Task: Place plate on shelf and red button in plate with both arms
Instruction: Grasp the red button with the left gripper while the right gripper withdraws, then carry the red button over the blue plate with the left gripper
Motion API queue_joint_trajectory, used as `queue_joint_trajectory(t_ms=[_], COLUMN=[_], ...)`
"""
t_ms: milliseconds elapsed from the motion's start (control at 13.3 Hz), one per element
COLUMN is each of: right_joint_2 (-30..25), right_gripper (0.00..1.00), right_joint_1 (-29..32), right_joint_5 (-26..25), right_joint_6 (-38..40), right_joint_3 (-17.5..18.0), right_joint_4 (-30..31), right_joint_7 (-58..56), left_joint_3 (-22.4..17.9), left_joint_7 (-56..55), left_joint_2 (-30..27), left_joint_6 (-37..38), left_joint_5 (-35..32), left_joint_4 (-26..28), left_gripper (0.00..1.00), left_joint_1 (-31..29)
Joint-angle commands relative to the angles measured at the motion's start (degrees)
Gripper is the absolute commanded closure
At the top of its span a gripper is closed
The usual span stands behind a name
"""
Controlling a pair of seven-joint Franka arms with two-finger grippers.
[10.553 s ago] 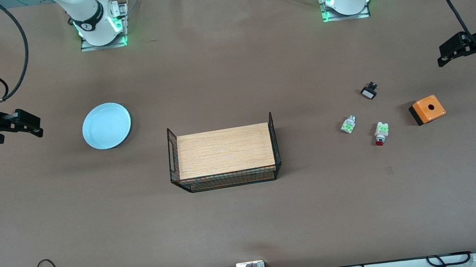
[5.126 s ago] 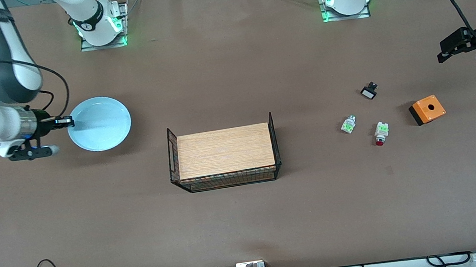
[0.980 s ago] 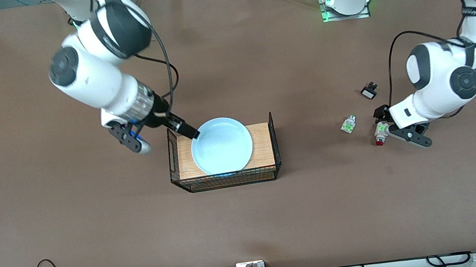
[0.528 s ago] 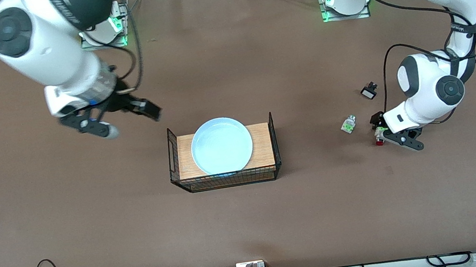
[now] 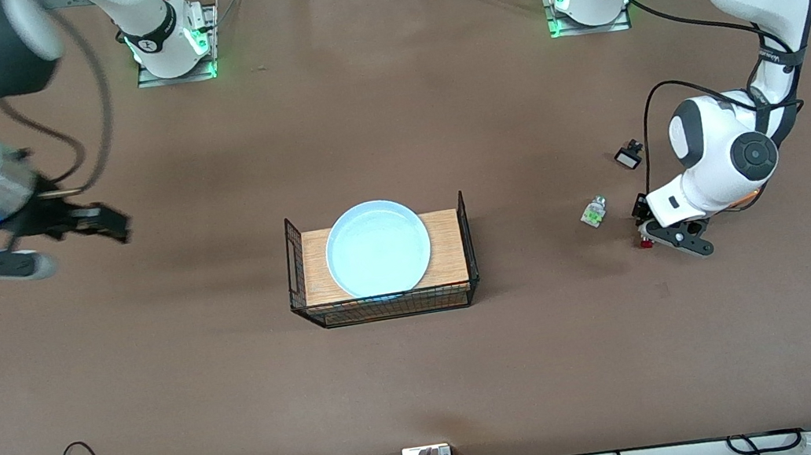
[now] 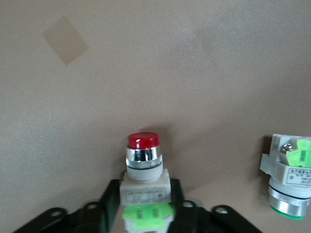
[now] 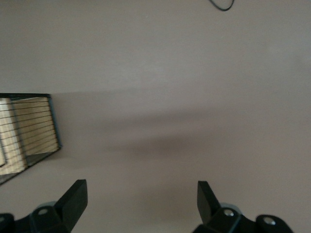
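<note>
Fingers [image 6: 109, 199] of left gripper [image 6: 146, 204] closing around glossy-capped red button [image 6: 144, 165]; right gripper [image 7: 141, 199] spread; round plate [image 5: 377, 248] on wood.

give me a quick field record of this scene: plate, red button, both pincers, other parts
plate: lies on the wooden board in the wire basket, mid-table
red button: on the table toward the left arm's end, not yet clamped
left pincer: closing around the red button, low at the table
right pincer: open, empty, over bare table toward the right arm's end
green-labelled part: on the table beside the red button, apart from it
small black part: farther from the front camera than the green-labelled part
</note>
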State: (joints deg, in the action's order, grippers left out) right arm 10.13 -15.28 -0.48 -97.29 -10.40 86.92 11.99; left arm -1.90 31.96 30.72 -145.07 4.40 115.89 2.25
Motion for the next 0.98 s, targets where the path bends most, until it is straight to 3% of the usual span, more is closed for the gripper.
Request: queue_joint_trajectory(t_ms=[0, 226, 528, 754, 905], right_joint_2=[-2.31, -3.28, -5.73, -9.86, -9.87], right_gripper=[0.00, 0.00, 0.00, 0.00, 0.00], right_joint_1=[4.98, 7.37, 6.57, 6.66, 6.57], right_joint_5=[-0.58, -0.40, 0.04, 0.12, 0.12], right_joint_6=[1.40, 1.48, 2.98, 1.75, 1.75], right_joint_3=[1.17, 1.35, 1.35, 1.26, 1.35], right_joint_4=[0.79, 2.38, 5.00, 10.63, 9.86], right_joint_7=[-7.31, -11.11, -10.58, -10.58, -10.75], left_joint_3=[0.23, 0.66, 3.29, 8.30, 10.24], left_joint_7=[1.44, 0.65, -7.67, -16.98, -22.09], left_joint_2=[-1.10, -6.36, -7.43, -8.04, -8.57], left_joint_6=[-0.12, 9.33, 35.33, 44.24, 47.42], left_joint_5=[0.87, 1.22, 1.40, 3.49, 7.28], left_joint_4=[0.48, -2.32, -17.77, -25.00, -29.38], left_gripper=[0.74, 0.78, 0.84, 0.84, 0.84], left_joint_1=[-0.31, -0.05, 0.56, 0.13, 0.74])
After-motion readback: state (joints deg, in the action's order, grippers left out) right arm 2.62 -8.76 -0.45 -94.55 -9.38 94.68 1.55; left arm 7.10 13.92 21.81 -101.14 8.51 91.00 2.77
